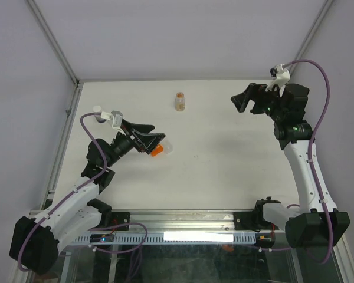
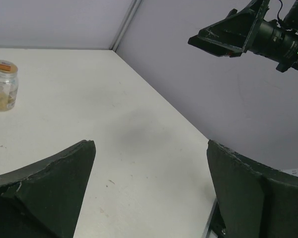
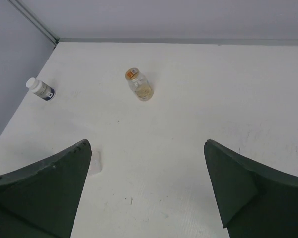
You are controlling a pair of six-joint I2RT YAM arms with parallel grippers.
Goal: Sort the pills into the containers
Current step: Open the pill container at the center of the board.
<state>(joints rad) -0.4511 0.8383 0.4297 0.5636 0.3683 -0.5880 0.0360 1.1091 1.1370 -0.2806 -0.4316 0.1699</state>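
Overhead and 2 wrist views share the clear vial [image 1: 180, 101].

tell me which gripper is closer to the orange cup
Left. The left gripper hangs open with its fingertips well above the orange cup. The right gripper, also open, is far off to the cup's right and further back.

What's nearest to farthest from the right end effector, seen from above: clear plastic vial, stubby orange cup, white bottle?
From the right end effector:
1. Clear plastic vial, far middle.
2. Stubby translucent orange cup, below left end effector.
3. White dark-banded bottle, far left.
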